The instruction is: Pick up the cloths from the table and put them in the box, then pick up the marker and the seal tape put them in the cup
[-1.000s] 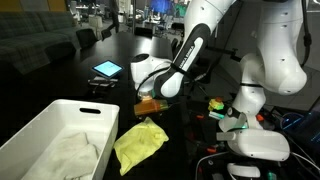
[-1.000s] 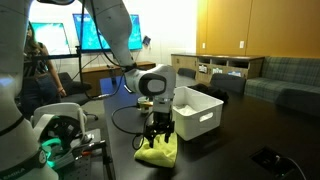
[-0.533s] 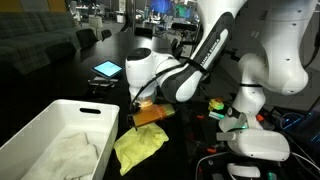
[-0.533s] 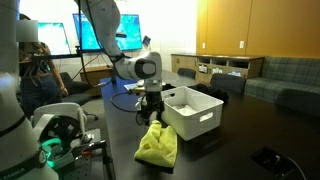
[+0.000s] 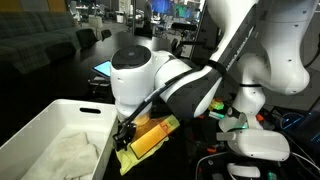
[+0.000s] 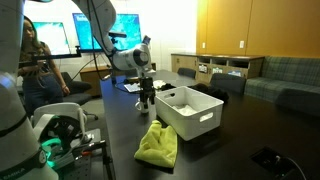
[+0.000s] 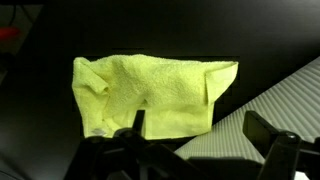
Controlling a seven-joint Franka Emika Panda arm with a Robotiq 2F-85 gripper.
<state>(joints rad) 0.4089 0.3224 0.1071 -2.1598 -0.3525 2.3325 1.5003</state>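
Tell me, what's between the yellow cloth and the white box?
Just a strip of bare dark table; the wrist view shows it between cloth and box.

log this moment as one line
claw: open, empty | yellow cloth: on table beside box | white cloth: in box

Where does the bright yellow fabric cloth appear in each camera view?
Exterior view: the bright yellow fabric cloth lies lower centre, right of the box.
Exterior view: cloth lies lower centre, lower left of the box.
Wrist view: cloth fills the centre.
Shared landmark: white rectangular plastic box.
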